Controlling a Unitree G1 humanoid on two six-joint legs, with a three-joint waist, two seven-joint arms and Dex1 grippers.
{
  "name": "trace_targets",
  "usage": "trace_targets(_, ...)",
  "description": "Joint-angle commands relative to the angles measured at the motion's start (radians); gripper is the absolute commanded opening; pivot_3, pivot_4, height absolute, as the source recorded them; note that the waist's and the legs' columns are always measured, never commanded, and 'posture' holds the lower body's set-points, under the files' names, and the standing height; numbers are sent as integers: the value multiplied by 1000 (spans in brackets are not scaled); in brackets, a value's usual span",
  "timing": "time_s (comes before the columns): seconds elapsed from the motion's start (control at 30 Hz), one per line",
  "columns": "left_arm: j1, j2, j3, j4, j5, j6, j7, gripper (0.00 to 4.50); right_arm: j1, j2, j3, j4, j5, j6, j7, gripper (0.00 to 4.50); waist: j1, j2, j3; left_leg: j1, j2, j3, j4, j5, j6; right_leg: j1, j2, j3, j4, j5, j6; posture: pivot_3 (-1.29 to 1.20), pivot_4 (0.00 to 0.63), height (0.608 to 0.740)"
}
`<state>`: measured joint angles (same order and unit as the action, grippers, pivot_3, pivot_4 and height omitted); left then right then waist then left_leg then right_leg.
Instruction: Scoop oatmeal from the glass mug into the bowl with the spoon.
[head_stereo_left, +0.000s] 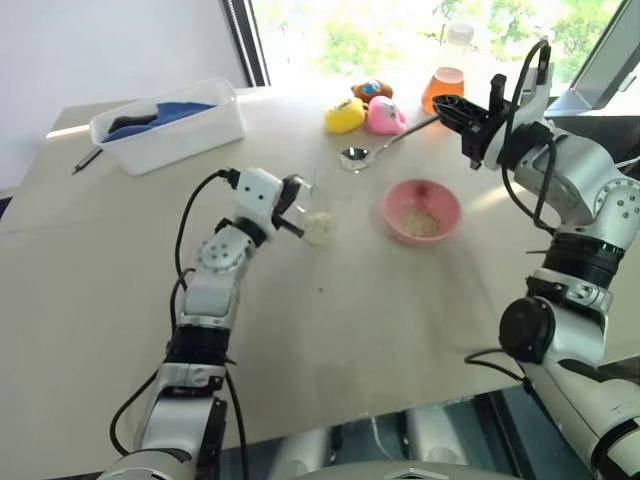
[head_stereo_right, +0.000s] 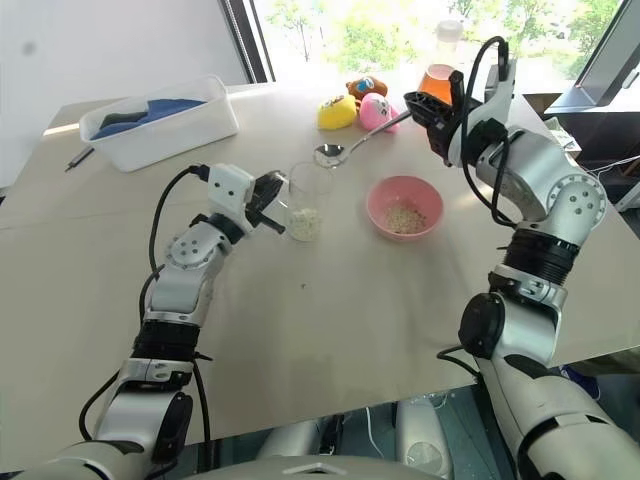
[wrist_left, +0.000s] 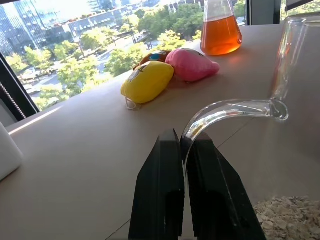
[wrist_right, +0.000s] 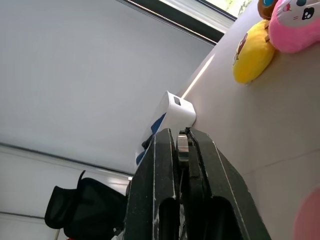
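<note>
Sunlit windows back a pale bench (head_stereo_right: 380, 330) carrying the scene. On the left, the left arm reaches forward, its gripper (head_stereo_right: 268, 200) pointing right, fingers (wrist_left: 160, 200) pinched shut on the curved handle of the glass mug (head_stereo_right: 307, 200), which stands upright near mid-bench with oatmeal (head_stereo_right: 305, 222) in its bottom. On the right, the right arm is raised, its gripper (head_stereo_right: 425, 110) pointing left, fingers (wrist_right: 155, 195) clamped on the handle of the spoon (head_stereo_right: 345, 150), held in the air above the bench; its bowl hangs beyond the mug, left of the pink bowl (head_stereo_right: 404, 207), which holds some oatmeal too. No writing is readable.
</note>
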<state>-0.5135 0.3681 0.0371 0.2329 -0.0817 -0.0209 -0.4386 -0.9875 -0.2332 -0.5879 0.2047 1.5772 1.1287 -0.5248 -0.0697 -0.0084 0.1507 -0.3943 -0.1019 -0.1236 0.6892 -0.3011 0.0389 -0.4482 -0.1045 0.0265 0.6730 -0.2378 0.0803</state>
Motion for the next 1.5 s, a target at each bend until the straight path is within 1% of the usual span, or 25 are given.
trace_targets(0.03,-28,17,28,0,-1,-44,9,25,10,-58,-5,-51,80,-41,-22,0,1,0,0,0,0,0,0,0,0,0,0,0,0,0,0,0,150,740)
trace_targets(0.17,-28,19,29,17,-1,-57,11,25,53,-127,-8,-47,109,-68,-42,0,2,0,0,0,0,0,0,0,0,0,0,0,-1,0,0,0,150,740)
trace_targets(0.43,-22,20,28,26,-4,-67,11,25,142,-231,13,-58,151,-91,-50,0,3,0,0,0,0,2,0,0,0,0,-1,2,-2,0,0,0,150,740)
trace_targets(0.57,-20,25,35,28,-8,-71,13,25,174,-294,55,-65,88,-83,-9,0,3,0,0,0,0,2,1,0,0,0,-1,2,-2,0,0,0,150,740)
trace_targets(0.67,-13,22,38,18,-14,-68,15,25,163,-295,89,-66,63,-95,6,0,0,0,0,1,1,3,1,0,0,0,-1,3,-2,0,0,0,150,740)
trace_targets(0.73,-9,19,37,10,-16,-65,16,25,161,-309,126,-82,19,-83,50,0,1,0,0,1,1,3,1,0,0,0,-1,3,-2,0,0,0,150,740)
trace_targets(0.87,-6,14,32,1,-14,-62,17,25,147,-358,235,-140,-128,-63,182,0,6,0,0,1,0,3,1,0,0,0,-1,3,-2,0,0,0,150,740)
trace_targets(0.9,-6,14,32,0,-14,-62,17,25,140,-384,285,-172,-195,-68,247,0,8,0,0,1,0,3,1,0,0,0,-1,3,-2,0,0,0,150,740)
trace_targets(0.97,-6,12,32,-2,-14,-61,19,25,122,-400,339,-203,-281,-84,314,0,9,0,0,1,0,3,1,0,0,0,0,3,-2,0,0,0,150,740)
trace_targets(1.03,-3,11,32,-6,-14,-59,21,25,118,-447,425,-253,-415,-121,425,0,10,0,0,1,0,3,1,0,0,0,0,2,-2,0,0,0,150,740)
trace_targets(1.13,4,8,32,-15,-13,-58,23,25,105,-504,520,-306,-580,-177,557,0,16,-1,-1,0,0,2,1,0,0,0,0,2,-3,0,0,0,150,740)
trace_targets(1.23,9,6,32,-19,-13,-56,26,25,88,-531,567,-340,-673,-202,657,0,20,-1,-1,0,0,2,1,0,0,0,0,2,-3,0,0,0,150,740)
trace_targets(1.3,11,4,31,-19,-12,-57,29,25,84,-568,624,-378,-766,-243,744,0,25,-1,0,0,0,2,1,0,0,0,0,2,-3,0,0,0,150,740)
trace_targets(1.5,8,-4,26,-17,-10,-59,35,25,79,-532,589,-386,-830,-222,796,0,31,-1,-1,0,0,2,1,0,0,0,0,1,-4,0,0,0,150,740)
